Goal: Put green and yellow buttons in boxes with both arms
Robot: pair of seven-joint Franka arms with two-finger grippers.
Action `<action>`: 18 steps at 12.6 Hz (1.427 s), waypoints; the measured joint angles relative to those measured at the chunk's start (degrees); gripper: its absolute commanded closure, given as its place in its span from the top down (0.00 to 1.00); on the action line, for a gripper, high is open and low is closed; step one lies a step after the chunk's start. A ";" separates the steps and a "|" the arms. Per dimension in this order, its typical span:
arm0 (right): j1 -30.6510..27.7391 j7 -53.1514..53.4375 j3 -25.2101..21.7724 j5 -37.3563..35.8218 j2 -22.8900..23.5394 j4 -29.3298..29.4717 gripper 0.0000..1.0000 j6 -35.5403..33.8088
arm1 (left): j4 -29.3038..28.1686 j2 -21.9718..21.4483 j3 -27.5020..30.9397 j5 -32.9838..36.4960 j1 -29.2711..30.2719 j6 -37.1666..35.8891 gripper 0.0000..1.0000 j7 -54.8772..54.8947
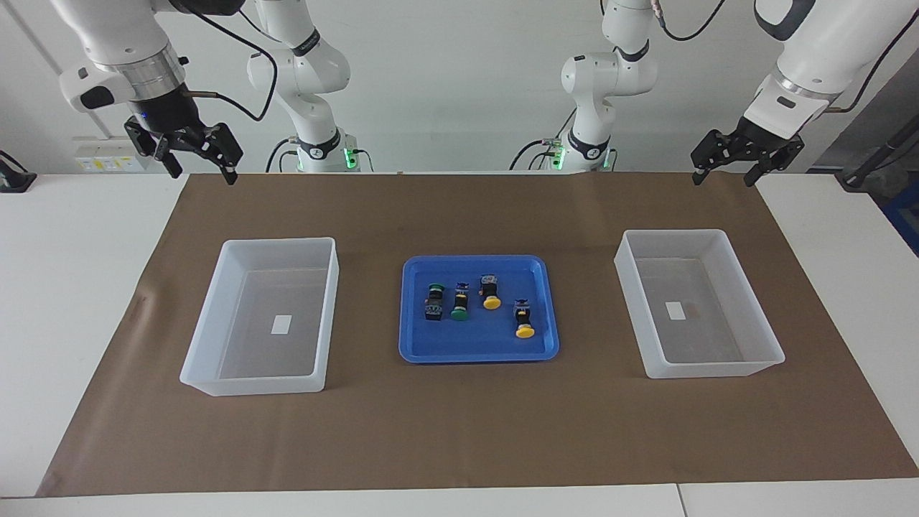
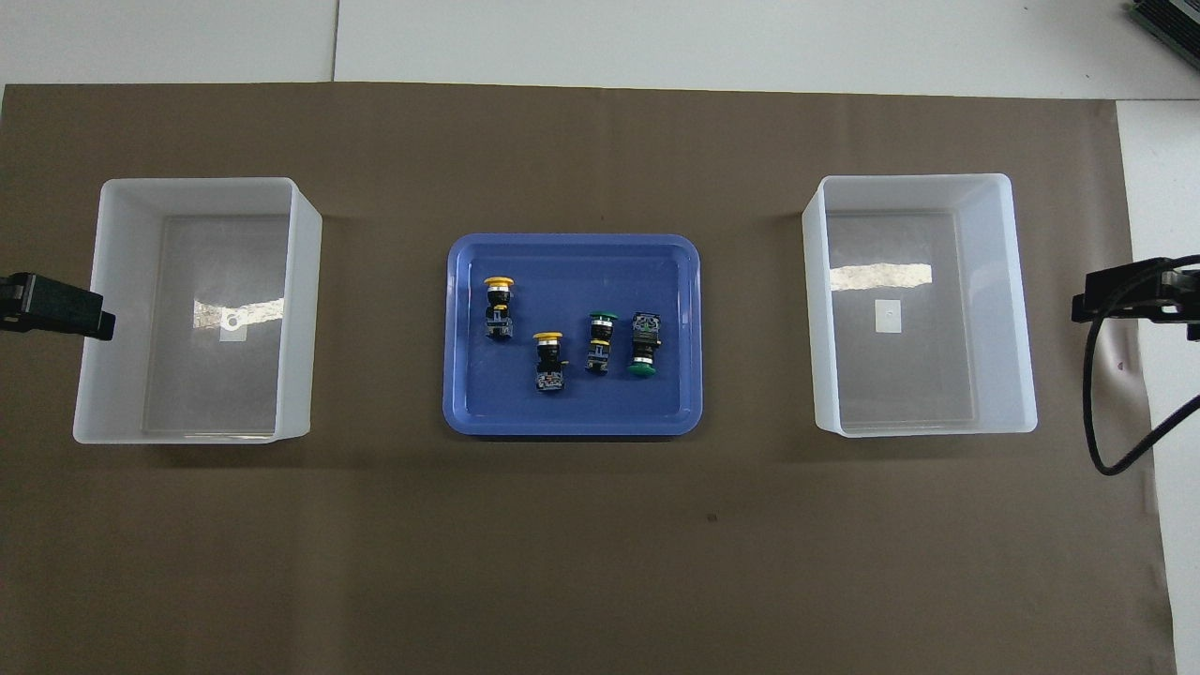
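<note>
**Jaws open on both arms, all four buttons in the tray**

Jaws of the left gripper (image 1: 724, 166) stand apart w/ nothing between them; it hangs at upper right of the facing view, over the edge of the brown mat (image 1: 459, 431), arm waiting. Right gripper (image 1: 201, 154), upper left of that view, likewise spread and empty, also over the mat's edge near the robots. In the overhead view only tips show: left gripper at mid-left edge of frame, right gripper at mid-right edge.

Blue tray (image 1: 416, 345) sits centre frame in both views, btwn two translucent white boxes. Box toward the right arm's end (image 1: 208, 359) is at centre left of the facing view; box toward the left arm's end (image 1: 718, 366) at centre right. Each has a small white label on its floor, nothing else inside.

All four buttons lie on their sides in the tray, none touching a gripper:
- green button (image 1: 434, 301), cap pointing toward the robots, just beside the next one
- second green button (image 1: 460, 301), cap pointing away from the robots
- yellow button (image 1: 490, 291), cap away from the robots, near tray centre
- second yellow button (image 1: 523, 319), cap away from the robots, closest to the left arm's end of the tray, lower in the facing view than the others

White tabletop (image 1: 72, 287) shows round the mat.
</note>
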 measured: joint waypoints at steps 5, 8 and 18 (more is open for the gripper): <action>0.00 0.00 0.00 0.00 -0.01 -0.05 1.00 -0.04 | 0.00 0.00 0.00 0.00 0.00 0.11 1.00 0.00; 0.00 0.00 0.00 0.00 -0.31 -0.71 1.00 -0.04 | 0.00 0.00 0.00 0.00 0.00 0.15 1.00 0.00; 0.00 0.00 0.00 0.00 -0.79 -1.70 1.00 -0.04 | 0.00 0.00 0.00 0.00 0.00 0.15 1.00 0.00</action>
